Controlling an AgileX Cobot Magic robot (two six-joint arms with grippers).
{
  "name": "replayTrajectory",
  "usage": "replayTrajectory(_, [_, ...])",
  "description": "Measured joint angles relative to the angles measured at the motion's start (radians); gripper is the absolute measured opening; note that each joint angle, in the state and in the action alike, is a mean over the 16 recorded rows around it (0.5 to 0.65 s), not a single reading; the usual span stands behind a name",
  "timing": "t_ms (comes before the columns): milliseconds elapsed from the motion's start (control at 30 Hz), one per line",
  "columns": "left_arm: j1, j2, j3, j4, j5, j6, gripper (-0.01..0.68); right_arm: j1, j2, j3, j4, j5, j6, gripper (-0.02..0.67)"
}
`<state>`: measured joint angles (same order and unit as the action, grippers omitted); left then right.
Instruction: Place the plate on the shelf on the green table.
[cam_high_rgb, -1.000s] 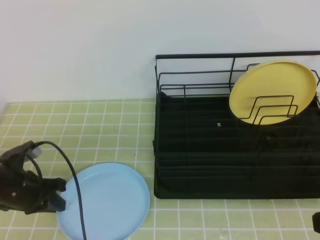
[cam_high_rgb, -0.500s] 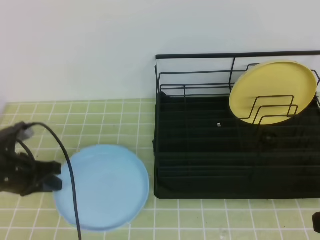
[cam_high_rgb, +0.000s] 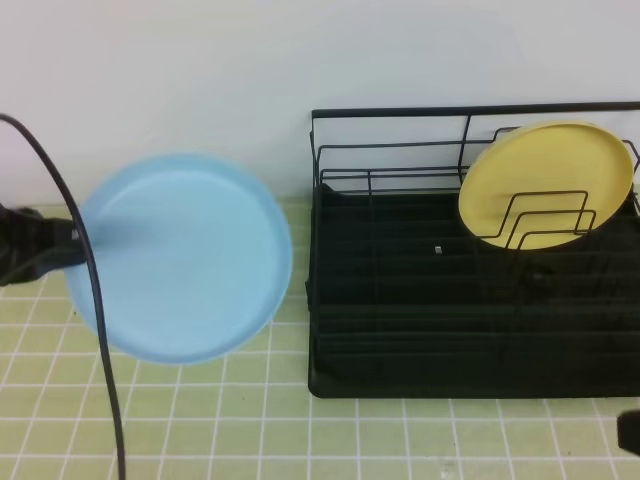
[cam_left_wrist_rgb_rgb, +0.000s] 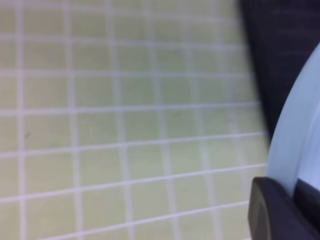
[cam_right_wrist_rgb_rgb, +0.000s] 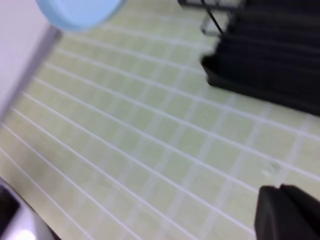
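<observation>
left hand (cam_high_rgb: 72, 243) pinches the smooth round blue plate (cam_high_rgb: 185, 257) rim above the tiled green table (cam_high_rgb: 400, 430)

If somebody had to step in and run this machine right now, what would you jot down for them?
Left gripper: jaws shut on the blue plate, gripping its left rim.
Right gripper: shut, holding nothing, low at the near right.
Blue plate: in the air above the green table, left of the shelf.
Yellow plate: upright in the shelf's rear dividers.
Done: plate picked up.
Left: carry it right, set it in the shelf, let go.
</observation>
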<state>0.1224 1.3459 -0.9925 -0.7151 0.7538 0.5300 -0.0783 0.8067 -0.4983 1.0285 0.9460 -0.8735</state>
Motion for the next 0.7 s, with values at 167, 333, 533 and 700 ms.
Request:
replayTrajectory(167, [-0.071, -0.083, -0.018, -0.005, 0.029, -0.016, 0.000, 0.000, 0.007, 0.000, 0.130, 0.005, -0.042, 0.071])
replayTrajectory(333, [-0.187, -0.130, -0.021, -0.011, 0.038, -0.039, 0.000, 0.000, 0.020, 0.000, 0.258, 0.011, -0.091, 0.137])
replayTrajectory(533, [-0.346, -0.144, -0.022, -0.006, 0.027, -0.083, 0.000, 0.000, 0.039, 0.000, 0.348, 0.023, -0.139, 0.202])
replayTrajectory(700, [-0.457, -0.144, -0.023, 0.005, 0.004, -0.122, 0.000, 0.000, 0.052, 0.000, 0.361, 0.034, -0.146, 0.247])
